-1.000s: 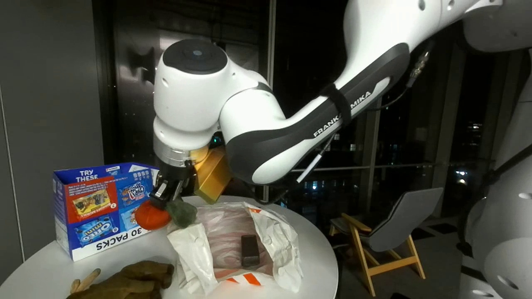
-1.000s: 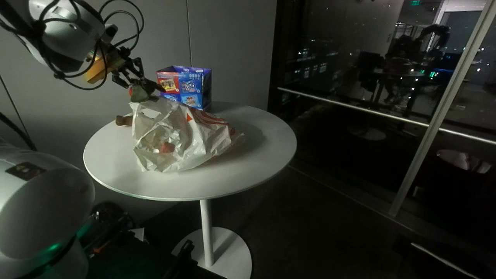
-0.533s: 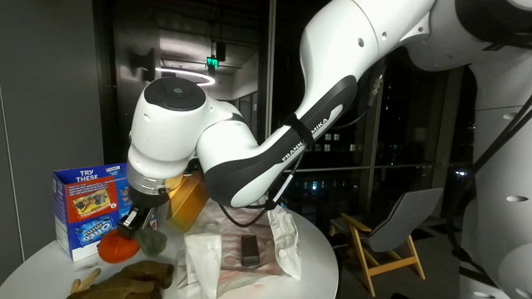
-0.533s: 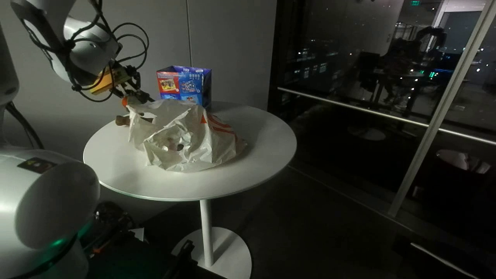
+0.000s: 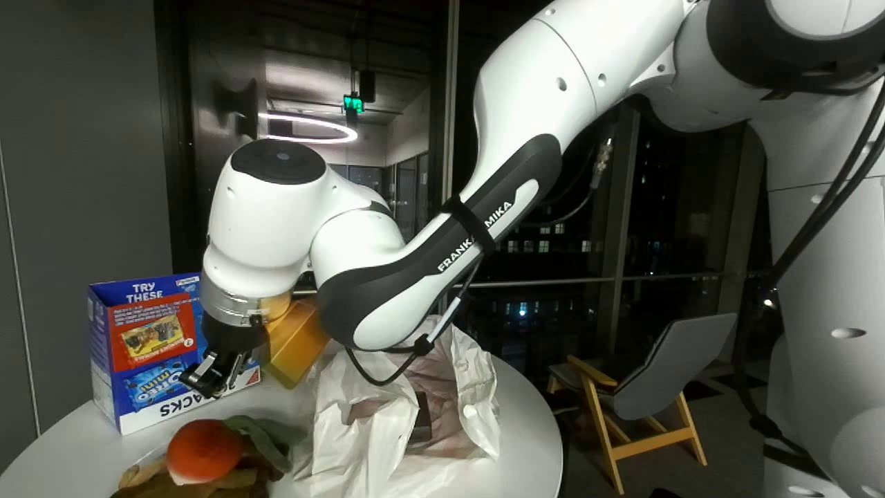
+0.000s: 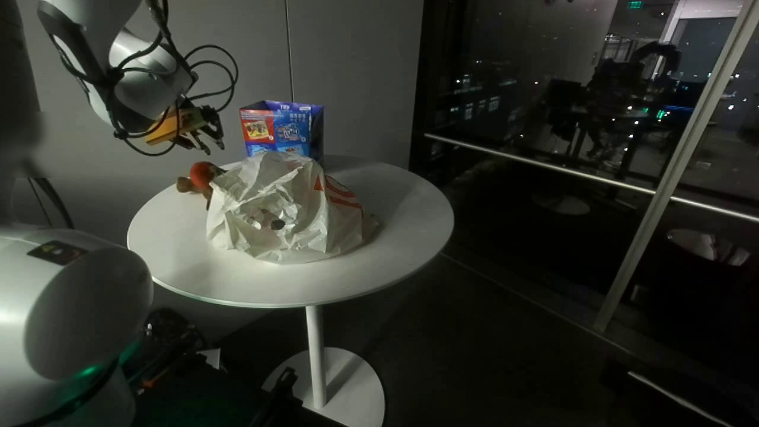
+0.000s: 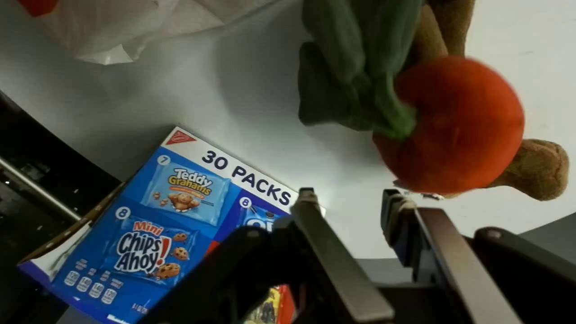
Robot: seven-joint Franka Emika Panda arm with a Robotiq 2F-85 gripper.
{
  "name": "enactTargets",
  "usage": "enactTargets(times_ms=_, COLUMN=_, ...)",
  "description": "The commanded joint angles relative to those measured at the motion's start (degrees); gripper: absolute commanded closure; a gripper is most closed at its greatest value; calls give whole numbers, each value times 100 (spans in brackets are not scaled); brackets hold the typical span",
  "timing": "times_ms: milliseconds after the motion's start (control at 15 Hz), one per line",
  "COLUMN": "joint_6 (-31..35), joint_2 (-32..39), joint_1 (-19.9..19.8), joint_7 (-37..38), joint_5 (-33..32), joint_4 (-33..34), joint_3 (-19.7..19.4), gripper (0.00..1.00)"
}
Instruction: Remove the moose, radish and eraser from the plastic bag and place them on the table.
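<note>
The radish, a round orange-red toy with green leaves [image 5: 205, 451] [image 7: 454, 126], is loose on or just above the moose; a slight blur hides which. Brown limbs of the moose [image 5: 138, 477] [image 6: 187, 185] [image 7: 542, 168] stick out underneath on the white table [image 5: 525, 415]. Above the radish in an exterior view, my gripper [image 5: 207, 386] [image 7: 352, 198] has its fingers apart, nothing between them. In the wrist view the radish is beyond the right fingertip. The eraser, seemingly the dark block [image 5: 420, 422], lies inside the wrinkled plastic bag [image 5: 477, 401] [image 6: 302, 219], partly covered by its folds.
A blue printed carton [image 5: 152, 346] [image 6: 281, 127] stands right behind the gripper, and the wrist view shows its face [image 7: 180, 216] close to the left finger. Folds of the bag rise next to the radish leaves.
My gripper moved left and down from the bag carrying the radish, then opened. The radish dropped onto the moose. The bag's near side slumped inward over part of the dark block.
</note>
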Motion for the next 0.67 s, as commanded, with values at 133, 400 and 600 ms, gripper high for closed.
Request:
enactTargets(times_ms=133, joint_6=-1490, joint_2=-405, joint_1=306, joint_7=321, joint_5=489, joint_4=106, joint_3=-396, gripper=11)
enactTargets(times_ms=400, joint_6=-2510, joint_2=-706, joint_1=288, joint_7=613, joint_5=861, joint_4=52, joint_3=-613, gripper=0)
enactTargets(times_ms=600, joint_6=-3219, joint_2=-865, joint_1=142, joint_7=602, joint_5=1273, joint_4=2, joint_3=-808, gripper=0)
